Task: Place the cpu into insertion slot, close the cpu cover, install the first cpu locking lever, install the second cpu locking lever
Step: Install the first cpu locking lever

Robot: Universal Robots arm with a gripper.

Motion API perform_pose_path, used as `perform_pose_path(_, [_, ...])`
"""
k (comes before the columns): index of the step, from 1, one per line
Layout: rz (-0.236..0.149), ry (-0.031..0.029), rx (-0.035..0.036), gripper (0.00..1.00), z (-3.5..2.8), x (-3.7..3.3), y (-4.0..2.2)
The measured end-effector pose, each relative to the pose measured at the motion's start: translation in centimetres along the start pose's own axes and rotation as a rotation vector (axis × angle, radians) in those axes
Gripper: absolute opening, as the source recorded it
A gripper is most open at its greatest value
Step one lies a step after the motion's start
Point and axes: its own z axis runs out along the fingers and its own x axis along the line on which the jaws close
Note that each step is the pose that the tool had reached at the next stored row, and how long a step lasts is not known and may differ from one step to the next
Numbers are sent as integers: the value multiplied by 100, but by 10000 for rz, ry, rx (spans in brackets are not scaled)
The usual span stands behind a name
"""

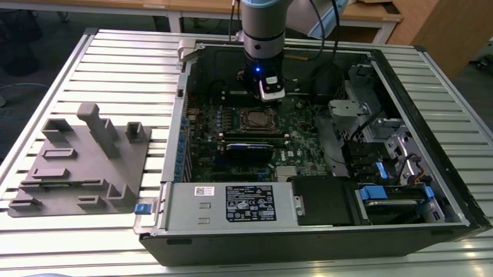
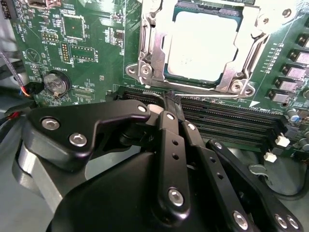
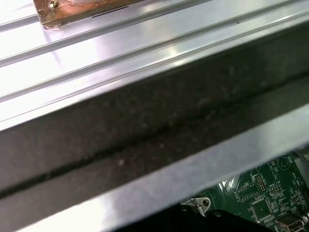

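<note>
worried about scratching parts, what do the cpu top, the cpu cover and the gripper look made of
cpu: metal top, pale silver-grey and matte; it glares softly, with no mirror reflections.
cpu cover: bright stamped sheet metal, probably steel; sharp highlights run along its bent edges.
gripper: black with a satin sheen; could be coated metal or hard plastic, with bare silver screw heads.

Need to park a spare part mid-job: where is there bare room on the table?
Bare slats run between the grey fixture tray and the table's far edge, on the exterior view's left of the computer case. Inside the case it is crowded, with the gripper over the motherboard.
</note>
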Motion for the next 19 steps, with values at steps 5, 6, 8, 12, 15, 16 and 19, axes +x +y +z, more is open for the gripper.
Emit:
perform_pose_path(5, [11, -1, 4, 11, 22, 5, -6])
perform_pose_path(6, [12, -1, 3, 11, 22, 5, -6])
perform_pose_path(8, [12, -1, 3, 11, 23, 5, -6])
perform_pose_path(12, [41, -7, 5, 11, 18, 5, -4])
perform_pose_path(15, [98, -18, 6, 11, 0, 5, 3])
perform_pose_path(16, [115, -21, 7, 11, -1, 5, 3])
perform_pose_path(19, [228, -44, 16, 11, 4, 6, 2])
